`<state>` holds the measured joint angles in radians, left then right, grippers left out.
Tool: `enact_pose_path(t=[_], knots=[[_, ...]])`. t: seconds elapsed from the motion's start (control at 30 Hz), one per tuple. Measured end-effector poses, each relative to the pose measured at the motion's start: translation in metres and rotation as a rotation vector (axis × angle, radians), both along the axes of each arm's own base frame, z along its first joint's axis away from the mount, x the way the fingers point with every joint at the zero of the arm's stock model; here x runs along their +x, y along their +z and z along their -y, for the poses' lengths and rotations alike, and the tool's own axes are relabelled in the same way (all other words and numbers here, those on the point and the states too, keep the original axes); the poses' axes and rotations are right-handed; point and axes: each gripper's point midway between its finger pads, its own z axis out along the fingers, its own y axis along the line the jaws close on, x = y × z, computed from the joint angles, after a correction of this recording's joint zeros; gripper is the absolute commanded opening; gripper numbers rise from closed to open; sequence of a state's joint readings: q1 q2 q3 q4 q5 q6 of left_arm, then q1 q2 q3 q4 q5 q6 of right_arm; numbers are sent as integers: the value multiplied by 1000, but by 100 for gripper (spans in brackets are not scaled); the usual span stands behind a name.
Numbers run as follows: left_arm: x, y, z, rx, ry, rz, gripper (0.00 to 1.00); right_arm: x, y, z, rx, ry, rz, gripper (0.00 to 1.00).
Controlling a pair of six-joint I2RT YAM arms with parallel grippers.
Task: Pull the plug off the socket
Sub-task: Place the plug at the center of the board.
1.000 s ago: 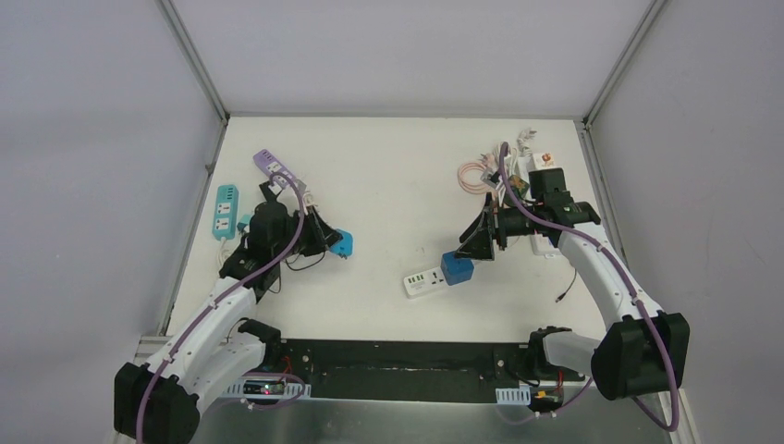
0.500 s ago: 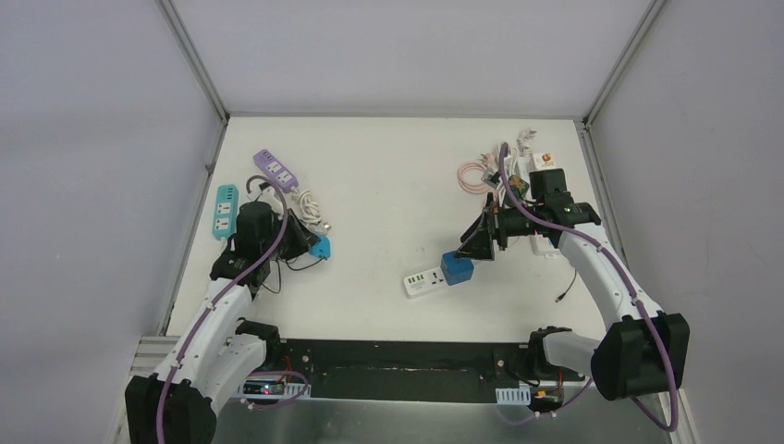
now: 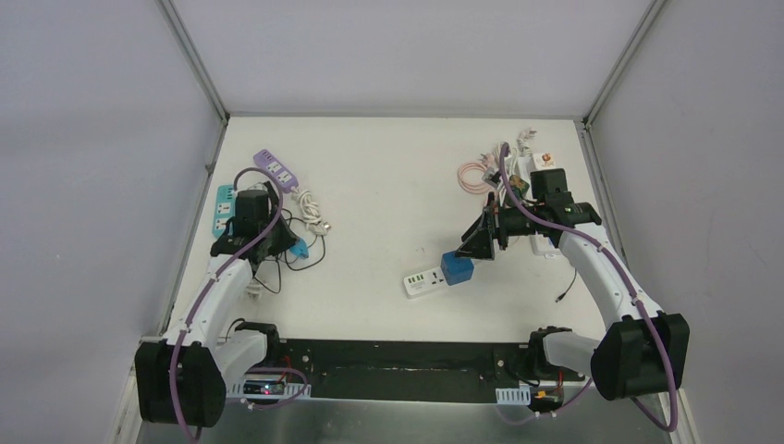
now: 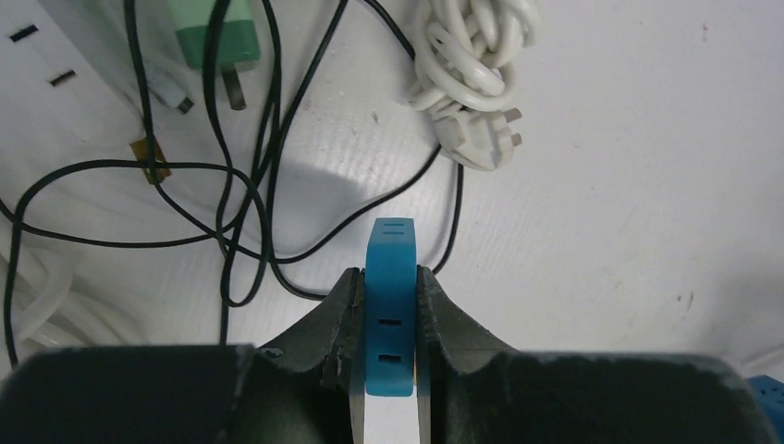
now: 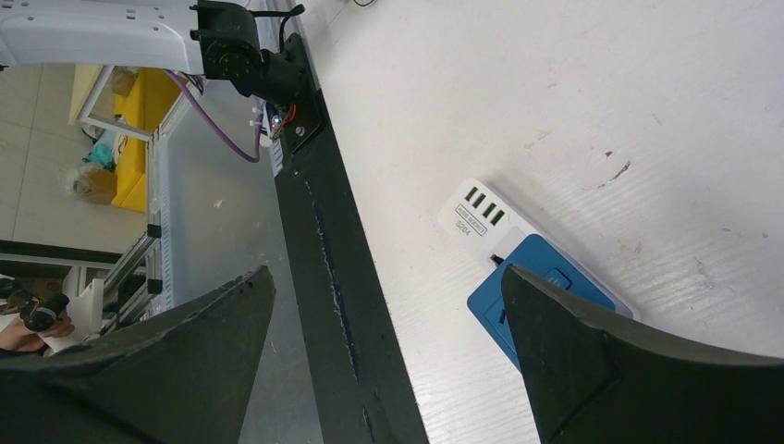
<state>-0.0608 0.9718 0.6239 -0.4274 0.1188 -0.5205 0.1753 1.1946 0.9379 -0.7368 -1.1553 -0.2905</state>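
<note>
White tabletop (image 3: 388,185) holds a white power strip (image 5: 476,215) near its middle with the dark-blue square plug (image 5: 532,277) seated, so the wide-spread right gripper (image 5: 385,273) should straddle it squarely while the left gripper (image 4: 388,277) pinches a light-blue adapter (image 4: 389,245).

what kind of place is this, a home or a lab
Most likely a robotics lab test cell: a white table boxed in by grey panels, a left arm and right arm bolted at its near edge, a purple power strip and white power strip lying out, the left tool clamping a blue plug.
</note>
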Motion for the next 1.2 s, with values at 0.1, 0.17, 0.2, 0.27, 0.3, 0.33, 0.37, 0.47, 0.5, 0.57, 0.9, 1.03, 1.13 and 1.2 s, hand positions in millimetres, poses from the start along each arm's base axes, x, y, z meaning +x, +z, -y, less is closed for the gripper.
enact_pose_path(t=[0.1,0.17,0.2,0.27,0.3,0.33,0.37,0.47,0.5,0.57,0.9,1.03,1.13,1.2], knots=[[4,-8,-9,32,25,-35,20,0,0,0,-1,-2,0,97],[6,-15,-15,47,44,-63,25,1,0,1,-1,-3,0,97],[7,-18,-17,55,52,-77,29,1,0,1,-1,-4,0,97],[9,-24,-21,71,58,-100,40,1,0,1,-2,-5,0,97],[10,-26,-22,79,57,-107,43,1,0,1,-3,-7,0,97],[12,-28,-24,82,60,-117,45,2,0,1,-3,-8,1,97],[15,-29,-25,88,61,-126,48,2,-1,2,-3,-9,1,97],[24,-31,-28,101,69,-146,53,2,-1,2,-5,-11,2,97],[28,-32,-29,103,70,-152,54,2,-1,2,-6,-11,2,97],[35,-33,-30,110,69,-159,57,2,-1,2,-6,-12,2,97],[51,7,-33,144,36,-83,59,4,-1,4,-7,-20,5,98],[41,34,-30,143,15,-14,59,5,-1,5,-7,-24,7,98],[32,59,-20,109,-29,62,61,5,-1,5,-9,-27,7,98],[27,72,-11,72,-70,106,62,5,-1,5,-9,-27,7,98]])
